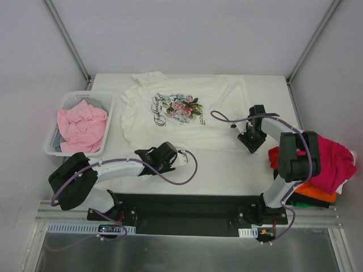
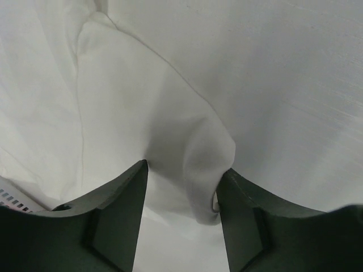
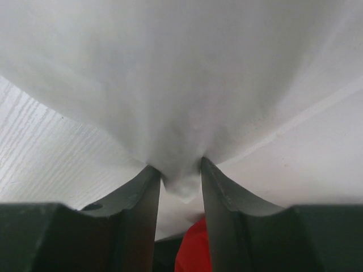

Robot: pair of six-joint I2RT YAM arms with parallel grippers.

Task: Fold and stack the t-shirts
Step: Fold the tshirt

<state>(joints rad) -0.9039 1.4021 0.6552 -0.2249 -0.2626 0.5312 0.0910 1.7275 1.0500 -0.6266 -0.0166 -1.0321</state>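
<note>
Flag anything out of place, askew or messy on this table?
The stack at the right stands out. The magenta cloth t-shirt lies crumpled rather than folded on top of the orange t-shirt, and the pile hangs past the right edge of the white table. Nothing looks spilled or damaged.

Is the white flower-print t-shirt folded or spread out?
Spread out: the white t-shirt lies flat on the table, print facing up.

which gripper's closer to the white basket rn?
Left. The left gripper sits at the near hem of the white tee, right of the basket; the right gripper is farther right, at the tee's right edge.
</note>
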